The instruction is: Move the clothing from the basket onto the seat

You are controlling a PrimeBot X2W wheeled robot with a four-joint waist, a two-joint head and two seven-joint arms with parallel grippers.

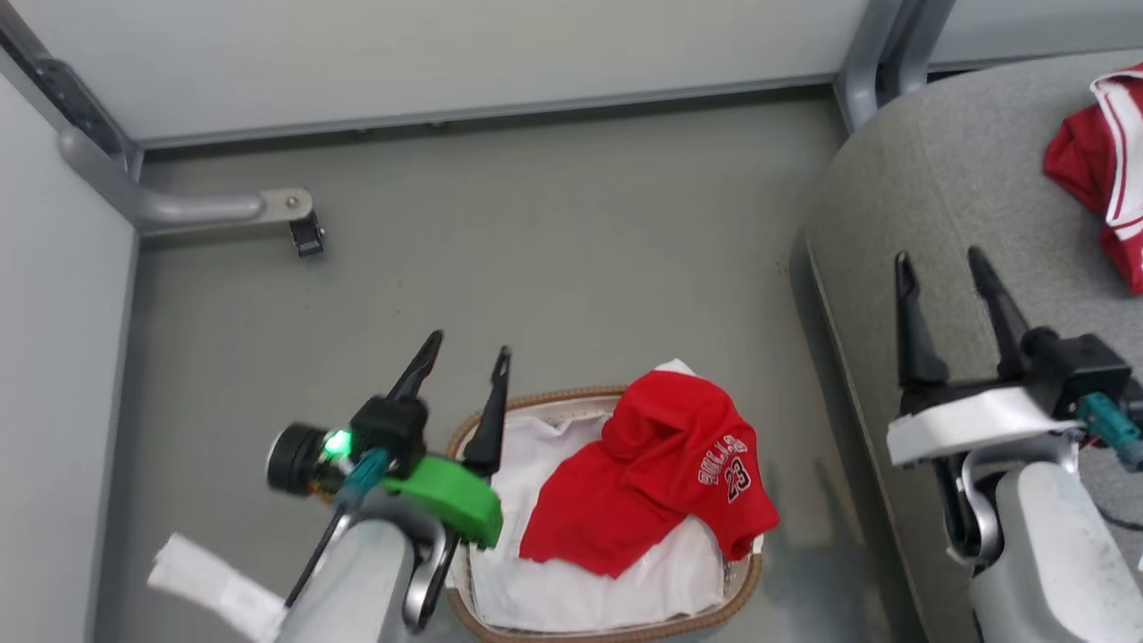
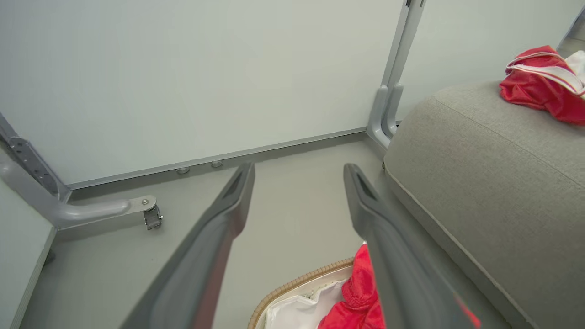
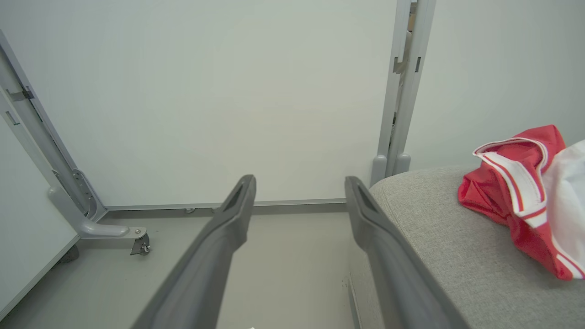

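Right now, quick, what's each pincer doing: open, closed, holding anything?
Left pincer: open, holding nothing.
Right pincer: open, holding nothing.

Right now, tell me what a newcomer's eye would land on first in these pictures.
The red jersey with white "BULLS 23" lettering stands out first, lying in the basket and spilling over its right rim, low in the head view. Next comes a second red garment with white stripes, crumpled on the grey seat at far right. The left end effector by the basket's left rim and the right end effector near the seat's edge both stand open and empty.
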